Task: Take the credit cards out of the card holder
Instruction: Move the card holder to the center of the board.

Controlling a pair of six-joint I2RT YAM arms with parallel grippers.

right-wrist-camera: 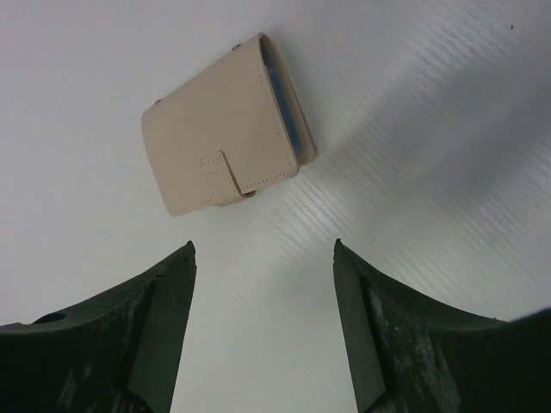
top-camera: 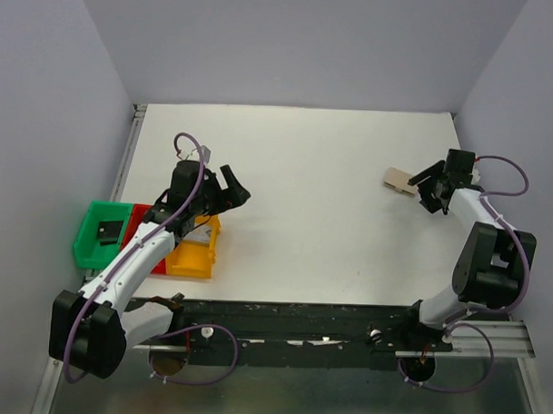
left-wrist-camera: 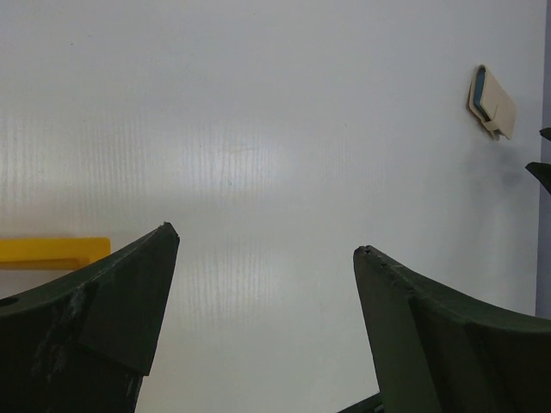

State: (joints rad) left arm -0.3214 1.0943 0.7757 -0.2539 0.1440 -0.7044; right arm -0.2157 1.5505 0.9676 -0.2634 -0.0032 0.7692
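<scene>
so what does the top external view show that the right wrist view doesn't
Only the top external view: both arms, the left gripper open, and the green bin, red bin and yellow bin beside the left arm.
Only the right wrist view: the card holder up close, folded shut, its tab lapped over the front, with stitching and a blue lining showing at one side.
Both: the holder lying on the white table, with the right gripper open, short of it and not touching.
</scene>
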